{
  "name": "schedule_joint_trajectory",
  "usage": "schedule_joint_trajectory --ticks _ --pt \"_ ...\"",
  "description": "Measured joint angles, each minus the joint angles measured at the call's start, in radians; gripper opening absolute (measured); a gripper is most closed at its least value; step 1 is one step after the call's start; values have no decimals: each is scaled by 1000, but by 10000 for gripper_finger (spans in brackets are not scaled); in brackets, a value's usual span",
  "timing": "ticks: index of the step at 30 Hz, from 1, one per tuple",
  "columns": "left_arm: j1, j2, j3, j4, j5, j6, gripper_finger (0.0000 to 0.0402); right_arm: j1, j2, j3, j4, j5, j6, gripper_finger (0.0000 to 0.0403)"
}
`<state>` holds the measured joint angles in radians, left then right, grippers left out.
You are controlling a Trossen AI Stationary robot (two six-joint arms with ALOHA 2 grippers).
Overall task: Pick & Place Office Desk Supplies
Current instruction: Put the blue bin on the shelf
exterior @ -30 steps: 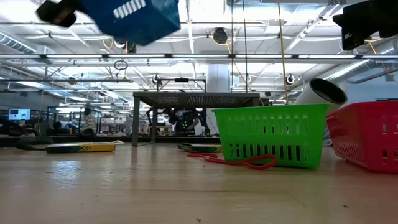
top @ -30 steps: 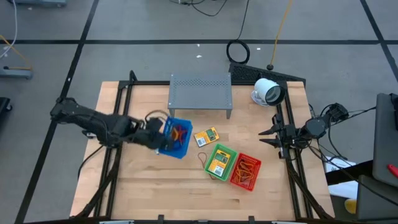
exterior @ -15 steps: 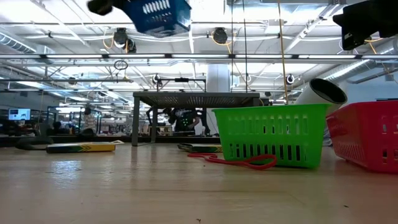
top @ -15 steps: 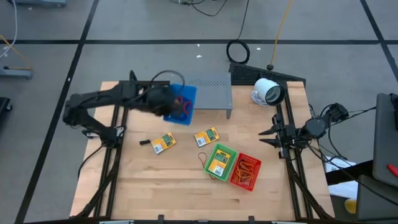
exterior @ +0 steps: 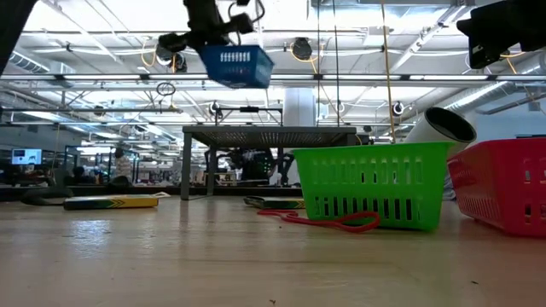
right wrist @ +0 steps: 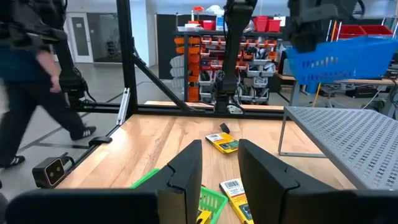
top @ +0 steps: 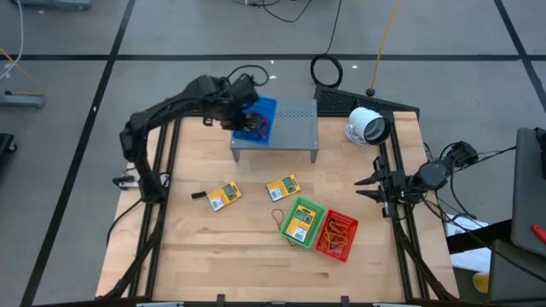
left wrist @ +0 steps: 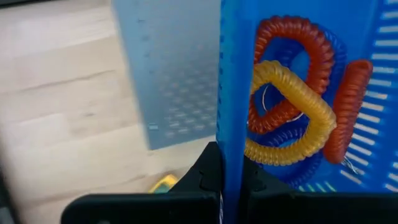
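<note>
**Pincer check: blue basket in the air over the shelf, packets not sorted yet**

Left pincer [left wrist: 227, 177] is clamped tight on the wall of the blue basket [top: 256, 119] and carries it in the air over the left end of the grey shelf [top: 286, 128], not set down as far as I can judge. Right pincer [right wrist: 214, 165] hangs off to the right of the shelf inside the worktop [top: 213, 256] edge, jaws partly apart, nothing between them.

Progress, judging from how stuff lies now: one yellow packet [top: 299, 223] sits in the green basket [top: 300, 220], in front of the shelf and a bit right. The red basket [top: 337, 236] touches the green one on its far side from the shelf and holds orange bands. Still loose on the worktop: a packet [top: 223, 195] in front of the shelf's left end with a small black bit just beside it, another packet [top: 283, 187] right in front of the shelf, and a red rubber band [top: 280, 218] against the green basket. So I'd call it roughly half done, with the blue basket yet to land.

View differences: the left wrist camera best shows what's in the blue basket, red, yellow and orange coiled rings [left wrist: 289, 106]. The low view shows the basket [exterior: 236, 66] clearly above the shelf top, which the overhead can't settle. The right wrist camera catches a person walking beyond the worktop.
</note>
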<state>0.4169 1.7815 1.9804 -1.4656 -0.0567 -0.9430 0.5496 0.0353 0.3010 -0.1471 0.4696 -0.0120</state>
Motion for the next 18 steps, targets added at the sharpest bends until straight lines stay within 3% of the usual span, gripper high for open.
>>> schedule_joint_trajectory --ticks 18 --pt "220 83 -7 10 129 186 0 0 0 0 0 0 0 94"
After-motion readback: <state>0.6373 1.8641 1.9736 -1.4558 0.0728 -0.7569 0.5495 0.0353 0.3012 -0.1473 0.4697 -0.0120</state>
